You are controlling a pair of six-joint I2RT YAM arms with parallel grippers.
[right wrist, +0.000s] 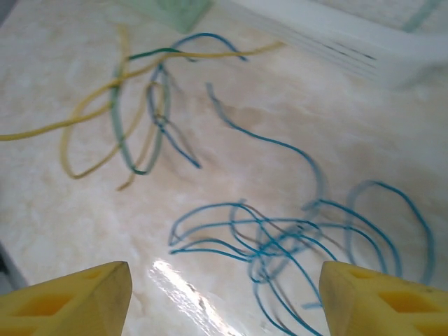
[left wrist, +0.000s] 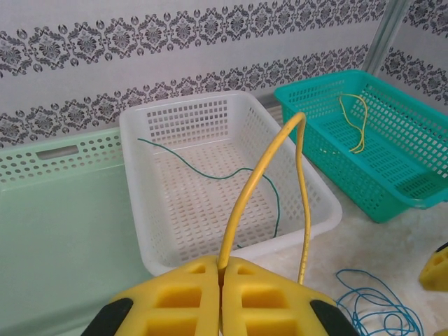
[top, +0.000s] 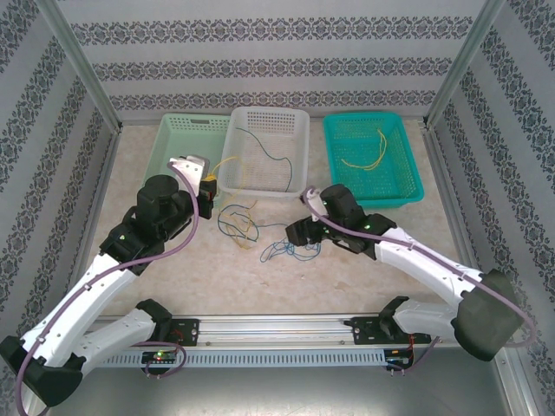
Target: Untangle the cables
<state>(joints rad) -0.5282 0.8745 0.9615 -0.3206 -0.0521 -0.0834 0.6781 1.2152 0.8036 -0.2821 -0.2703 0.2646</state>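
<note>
Left gripper (left wrist: 221, 273) is clamped shut on a yellow cable (left wrist: 262, 158), which arches up in front of the near wall of the white basket (left wrist: 140, 140). Right gripper (right wrist: 224, 301) stands open with nothing between its fingers, hovering over a blue cable (right wrist: 280, 238) that lies in loose loops near the middle of the table (right wrist: 70, 210). Just left of it I see a knot of yellow, green and blue strands (right wrist: 150, 112). A green cable (left wrist: 210, 177) lies in the white basket and another yellow one (left wrist: 363, 119) in the teal basket (left wrist: 392, 203) toward the far right corner. A pale green basket (left wrist: 49, 231) sits far left.
</note>
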